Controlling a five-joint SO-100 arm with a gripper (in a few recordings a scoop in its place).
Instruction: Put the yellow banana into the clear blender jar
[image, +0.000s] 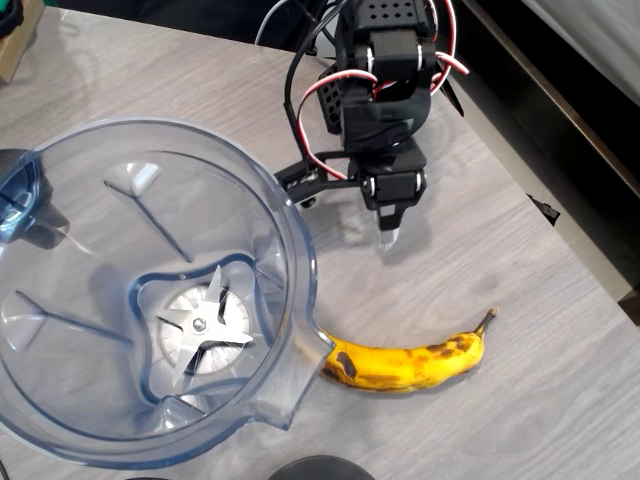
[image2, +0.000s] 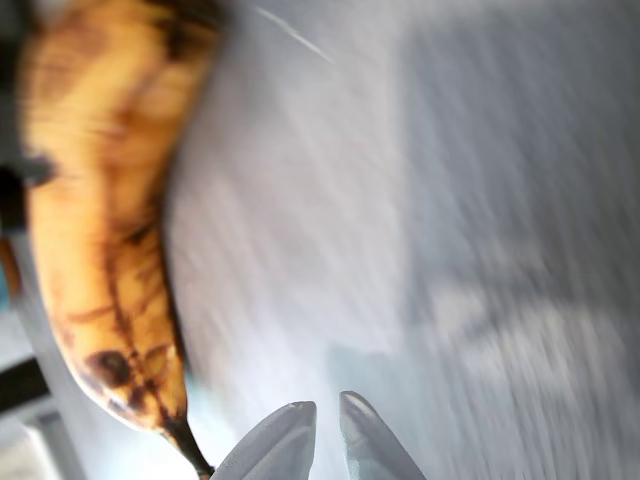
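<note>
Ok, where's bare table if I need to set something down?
Free: the tabletop right of the banana, and the strip between banana and fingers. Also the far left corner above the blender jar. Crowded: the jar's spout nearly meets the banana's end.

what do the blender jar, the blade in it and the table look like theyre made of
Clear blender jar: likely bluish transparent plastic, glossy; the table shows through its wall. Blade: looks like bright metal, with shiny silver prongs. Table: grey wood-grain surface, matte; could be laminate rather than solid wood.
</note>
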